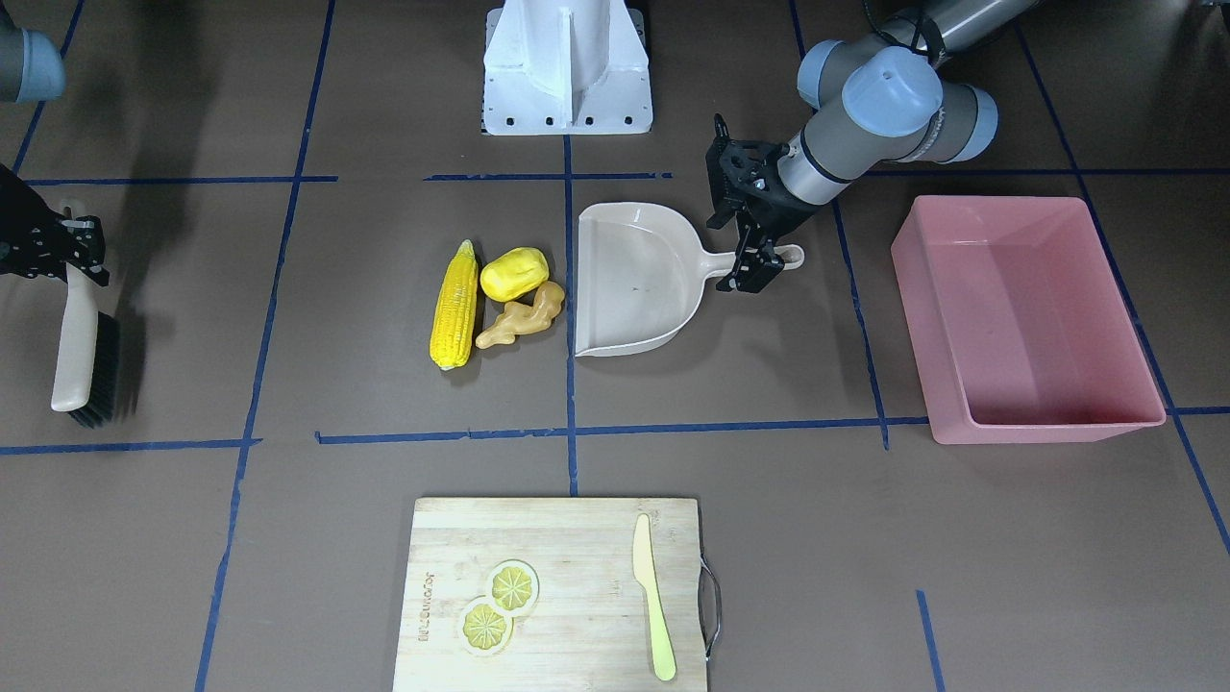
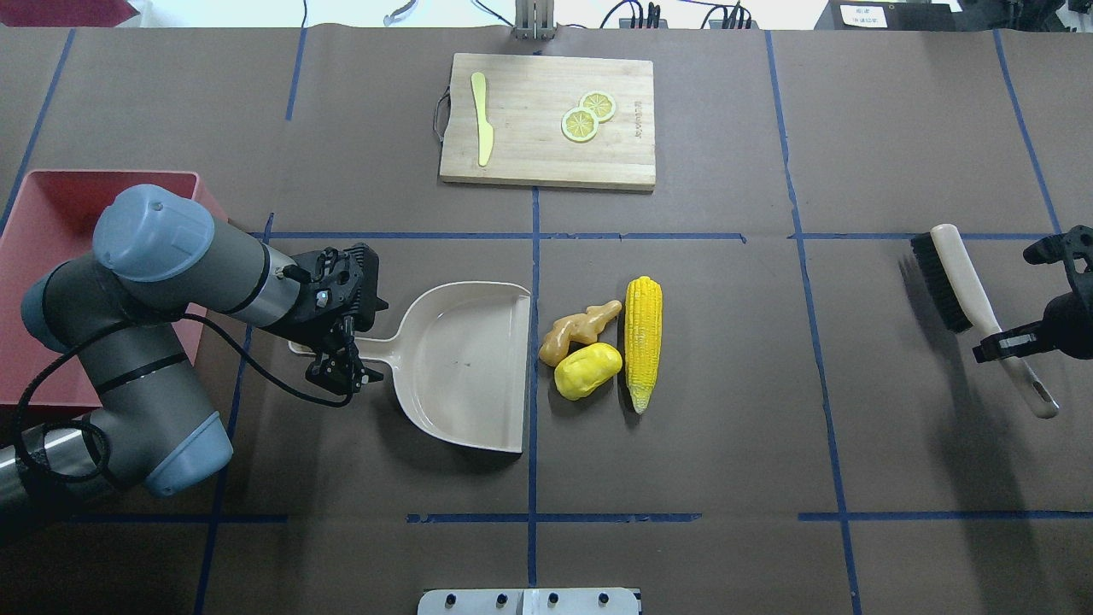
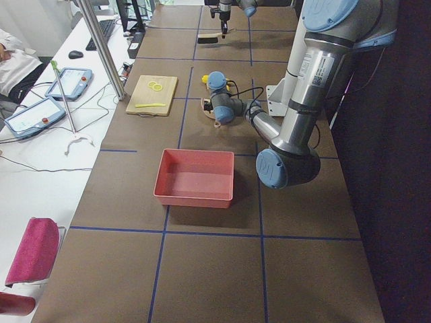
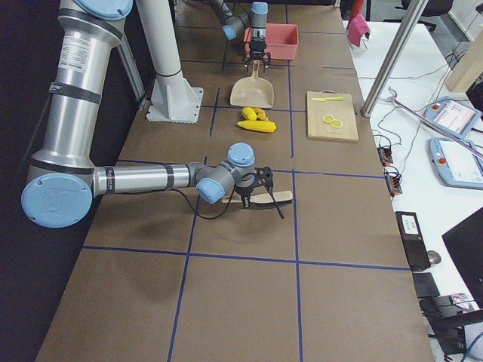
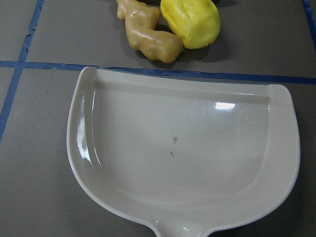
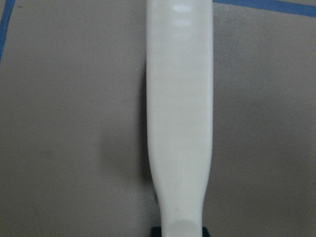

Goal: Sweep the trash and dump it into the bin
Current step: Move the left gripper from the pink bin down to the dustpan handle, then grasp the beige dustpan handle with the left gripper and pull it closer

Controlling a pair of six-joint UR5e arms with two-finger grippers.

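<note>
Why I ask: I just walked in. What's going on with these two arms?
The left gripper is open above the handle of the beige dustpan, whose open edge faces the trash: a corn cob, a yellow lump and a ginger root. The right gripper holds a brush off to the side, far from the pile. Nothing is swept yet, and the pink bin is empty.

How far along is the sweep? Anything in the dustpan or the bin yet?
Done: only the brush looks grasped, the left gripper open above the dustpan handle, the right gripper on the brush. In hand: nothing swept yet; the dustpan is empty, its mouth facing the corn cob, yellow lump and ginger root. Left: grasp the dustpan, sweep all three in, then dump into the bin, which is empty.
</note>
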